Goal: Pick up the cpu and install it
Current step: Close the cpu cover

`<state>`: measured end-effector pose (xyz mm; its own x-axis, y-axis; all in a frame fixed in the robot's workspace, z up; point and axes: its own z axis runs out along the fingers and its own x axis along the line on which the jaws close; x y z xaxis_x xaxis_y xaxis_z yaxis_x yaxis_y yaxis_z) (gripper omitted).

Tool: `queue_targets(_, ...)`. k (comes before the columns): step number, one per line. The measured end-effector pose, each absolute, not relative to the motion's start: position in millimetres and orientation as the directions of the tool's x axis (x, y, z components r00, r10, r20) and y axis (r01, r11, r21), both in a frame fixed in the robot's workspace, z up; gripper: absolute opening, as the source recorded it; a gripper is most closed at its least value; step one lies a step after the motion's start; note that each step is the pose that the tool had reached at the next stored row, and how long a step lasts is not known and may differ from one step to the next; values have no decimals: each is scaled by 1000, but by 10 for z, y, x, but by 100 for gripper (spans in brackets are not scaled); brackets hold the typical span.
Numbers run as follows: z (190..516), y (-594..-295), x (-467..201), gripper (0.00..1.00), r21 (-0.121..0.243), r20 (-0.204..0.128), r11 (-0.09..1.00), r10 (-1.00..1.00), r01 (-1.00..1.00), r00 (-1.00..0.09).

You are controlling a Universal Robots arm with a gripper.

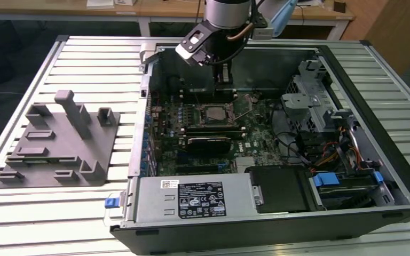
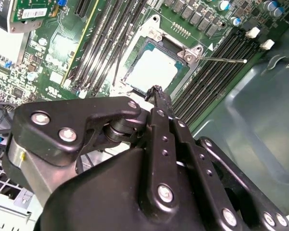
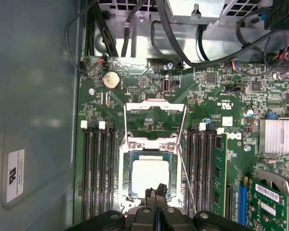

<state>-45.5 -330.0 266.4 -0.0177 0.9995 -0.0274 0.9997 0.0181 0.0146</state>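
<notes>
Slatted metal counter (image 1: 84,64) under an open computer case (image 1: 397,176), with a grey tray (image 1: 55,144) beside it towards the exterior view's left and part of the board hidden behind the arm (image 1: 226,16). In the first wrist view, tool (image 3: 156,191) clenched on nothing, just at the edge of the cpu (image 3: 149,175), contact unclear; chip seated flat in the socket (image 3: 123,180), load plate (image 3: 155,115) swung open. White labels on the power supply (image 1: 198,200) and case wall (image 3: 14,175), print too small to read.

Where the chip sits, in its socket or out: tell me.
In: the pale chip lies flat inside the socket frame, whose cover stands flipped open.
</notes>
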Motion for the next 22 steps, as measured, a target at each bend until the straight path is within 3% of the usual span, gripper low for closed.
queue_targets(22,2664,-3277,130,11,15,-27,18,999,1000,-18)
